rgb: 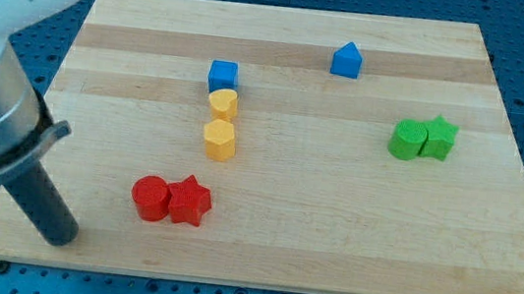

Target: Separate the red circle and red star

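- Closest to the camera is my tip point(61, 239), at the view's bottom left, near the edge of the wooden board point(328, 263).
- No fingers here, only a straight rod, so nothing can open, close or hold.
- To the view's right of my tip sit the red circle point(149, 198) and the red star point(188, 201). They touch side by side, circle on the left, star on the right.
- My tip is near the circle but not touching it.
- Higher up are a yellow block point(219, 139), another yellow block point(223, 103) and a blue cube point(223, 74), in a line going up.
- Far off are a blue block point(347, 61) near the top, and a green circle point(405, 141) touching a green star point(439, 138) on the right.
- What could go wrong, I think: a push straight at the circle from the left would slide both reds along together, because the circle would just push the star.
- A push going up could bump a red one into the lower yellow block.
- The gap between the reds is tiny, so my tip could miss it and knock them crooked.
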